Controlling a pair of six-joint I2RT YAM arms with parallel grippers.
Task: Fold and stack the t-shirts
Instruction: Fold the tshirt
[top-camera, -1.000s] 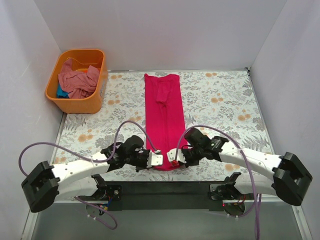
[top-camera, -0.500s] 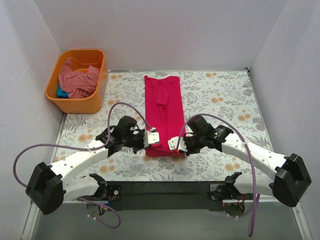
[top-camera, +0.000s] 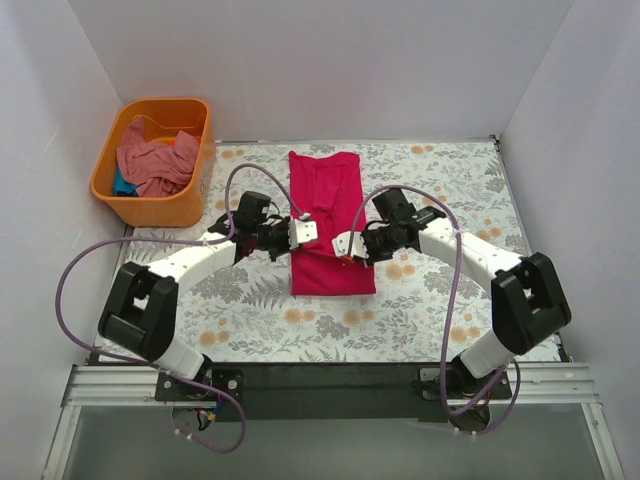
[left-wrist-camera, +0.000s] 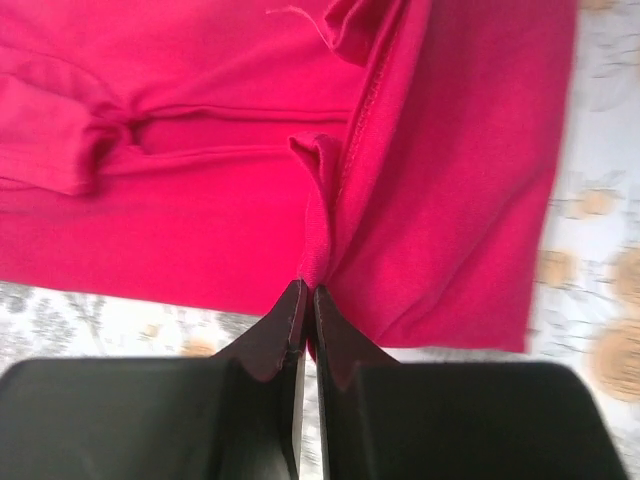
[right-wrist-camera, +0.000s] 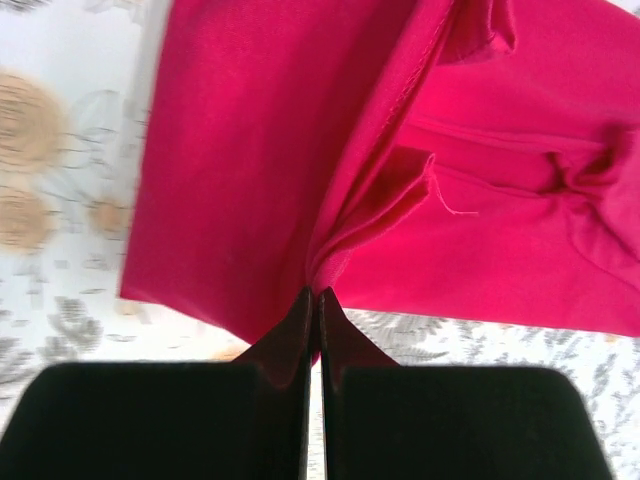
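The crimson-pink t-shirt (top-camera: 328, 215) lies as a long narrow strip down the middle of the table, its near end lifted and doubled back over itself. My left gripper (top-camera: 303, 233) is shut on its left near corner (left-wrist-camera: 312, 262). My right gripper (top-camera: 343, 244) is shut on its right near corner (right-wrist-camera: 320, 275). Both hold the hem above the middle of the strip. A dusty salmon-pink t-shirt (top-camera: 152, 162) lies crumpled in the orange tub (top-camera: 150, 209) at the back left, with a teal-blue one (top-camera: 123, 185) showing beneath it.
The floral table cloth (top-camera: 440, 300) covers the table. White walls close in the left, back and right sides. The arms' purple cables loop over the near part of the table.
Both grippers have carried the shirt's near hem away from the front edge toward the back, folding the strip over itself. The arms have stretched out far forward.
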